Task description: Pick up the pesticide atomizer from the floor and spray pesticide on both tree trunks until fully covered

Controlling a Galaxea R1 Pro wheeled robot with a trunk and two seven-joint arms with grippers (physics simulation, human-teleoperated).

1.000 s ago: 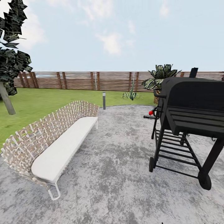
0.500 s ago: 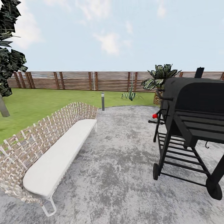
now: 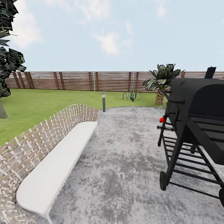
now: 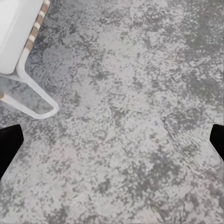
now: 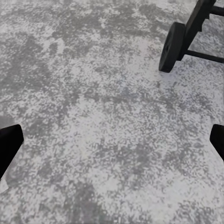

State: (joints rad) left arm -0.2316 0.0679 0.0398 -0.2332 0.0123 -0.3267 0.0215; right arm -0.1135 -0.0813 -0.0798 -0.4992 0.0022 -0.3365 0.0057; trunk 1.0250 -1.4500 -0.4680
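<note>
Clearly both claws, left claw (image 4: 112,140) and right claw (image 5: 112,142), gape wide and empty; rolling on, the base could clip the black grill (image 3: 199,124) or woven bench (image 3: 53,155).

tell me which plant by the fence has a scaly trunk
The short palm, beside the black grill, has the scaly brown trunk. The spiky plant beside it is low, with no trunk showing.

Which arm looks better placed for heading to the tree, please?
Left, probably: the tree stands leftward across the lawn, while the grill crowds the right side. The left tool and right tool both hang open over paving, empty.
</note>
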